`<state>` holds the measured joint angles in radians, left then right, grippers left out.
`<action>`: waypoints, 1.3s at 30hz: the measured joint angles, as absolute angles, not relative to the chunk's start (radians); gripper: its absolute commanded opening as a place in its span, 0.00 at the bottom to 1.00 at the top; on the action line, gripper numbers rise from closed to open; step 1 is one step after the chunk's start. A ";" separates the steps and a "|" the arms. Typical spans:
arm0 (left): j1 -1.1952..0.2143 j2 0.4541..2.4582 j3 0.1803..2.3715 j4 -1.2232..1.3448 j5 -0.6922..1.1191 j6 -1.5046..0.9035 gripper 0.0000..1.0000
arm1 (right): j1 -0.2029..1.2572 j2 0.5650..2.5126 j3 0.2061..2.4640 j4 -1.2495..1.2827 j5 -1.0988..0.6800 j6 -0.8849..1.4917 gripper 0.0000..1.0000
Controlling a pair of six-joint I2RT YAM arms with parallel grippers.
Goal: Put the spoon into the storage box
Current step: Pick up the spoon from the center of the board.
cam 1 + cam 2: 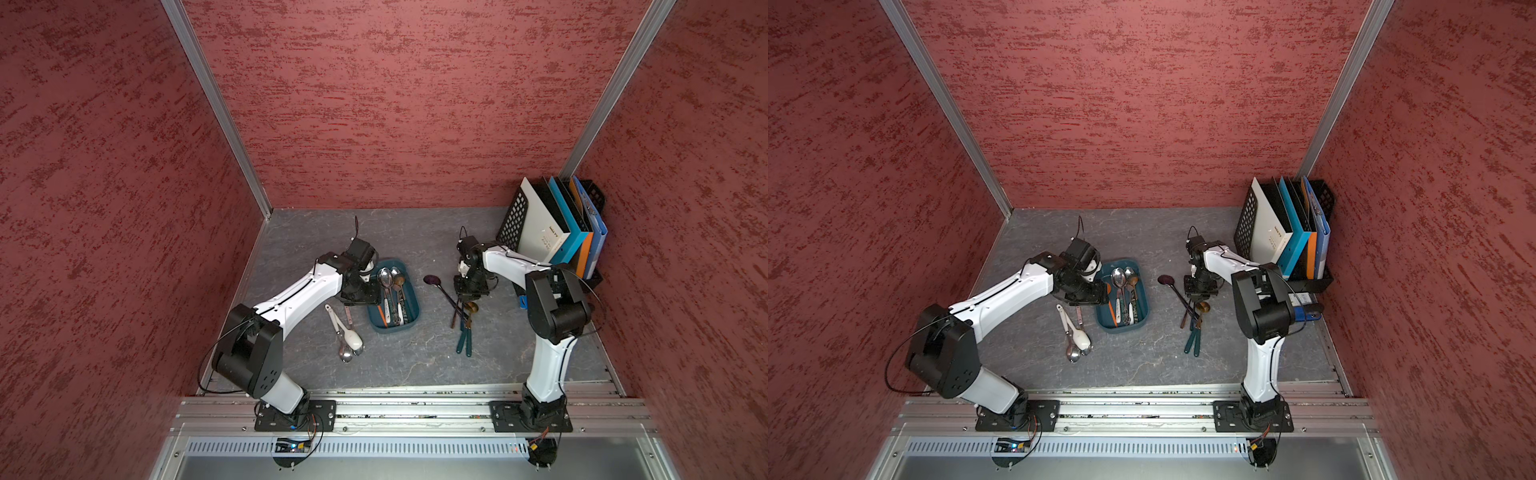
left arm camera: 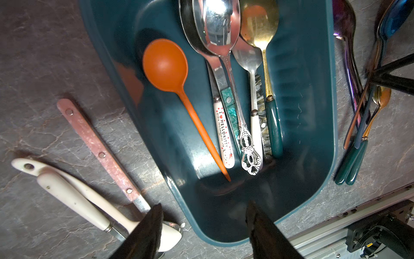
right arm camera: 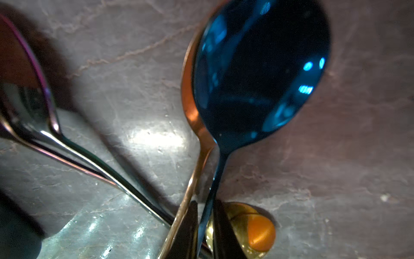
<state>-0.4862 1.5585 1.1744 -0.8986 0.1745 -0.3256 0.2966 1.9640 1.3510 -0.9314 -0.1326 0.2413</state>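
From where I stand, the right gripper [image 3: 205,203] has its 2 dark fingers [image 3: 188,224] slightly apart on either side of the thin neck of a glossy dark blue metal spoon [image 3: 257,74]. The spoon's bowl juts out beyond the fingertips over the grey marbled tabletop [image 1: 415,365]; whether it is clear of the surface I cannot tell. A copper-coloured metal spoon [image 3: 190,96] lies right against the blue one, just outside the fingers. A purple iridescent metal spoon [image 3: 26,101] runs its handle in toward the fingers, and a small gold spoon bowl [image 3: 257,231] sits beside them. This pile is apart from the shallow dark teal plastic storage box [image 1: 392,330], which rests between the 2 arms with bare table on either side. The left gripper [image 2: 205,203] hangs with its jaws apart and empty, 1 finger over the box's near end and the other over the table by a white ceramic spoon [image 2: 94,192]. Inside the box lie an orange plastic spoon [image 2: 165,65] and a cluster of metal spoons [image 2: 221,27].
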 measured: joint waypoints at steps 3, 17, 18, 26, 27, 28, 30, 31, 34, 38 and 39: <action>-0.486 1.559 1.174 -0.897 0.175 -0.326 0.63 | 0.297 1.966 1.351 -0.931 -0.131 0.249 0.16; -0.480 1.559 1.168 -0.896 0.175 -0.325 0.63 | 0.298 1.978 1.354 -0.932 -0.109 0.281 0.08; -0.480 1.559 1.164 -0.897 0.175 -0.325 0.63 | 0.299 1.978 1.354 -0.932 -0.109 0.281 0.08; -0.470 1.558 1.140 -0.890 0.175 -0.325 0.63 | 0.301 1.974 1.354 -0.931 -0.113 0.286 0.06; -0.468 1.557 1.138 -0.889 0.175 -0.325 0.63 | 0.302 1.972 1.354 -0.931 -0.113 0.288 0.06; -0.466 1.556 1.135 -0.887 0.175 -0.325 0.63 | 0.303 1.971 1.354 -0.931 -0.114 0.288 0.06; -0.462 1.551 1.129 -0.883 0.175 -0.325 0.63 | 0.305 1.964 1.354 -0.931 -0.116 0.288 0.06; -0.460 1.548 1.126 -0.881 0.175 -0.325 0.63 | 0.306 1.959 1.355 -0.933 -0.117 0.288 0.05; -0.451 1.532 1.114 -0.872 0.176 -0.325 0.63 | 0.308 1.943 1.370 -0.941 -0.117 0.282 0.05; -0.426 1.502 1.087 -0.857 0.186 -0.326 0.63 | 0.308 1.921 1.398 -0.962 -0.116 0.276 0.05; -0.416 1.493 1.078 -0.851 0.192 -0.328 0.63 | 0.308 1.914 1.404 -0.969 -0.116 0.276 0.05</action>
<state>-0.4160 1.4925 1.0779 -0.8509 0.1917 -0.3279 0.3080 1.9141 1.4044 -0.9691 -0.1158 0.2760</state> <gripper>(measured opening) 0.629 0.075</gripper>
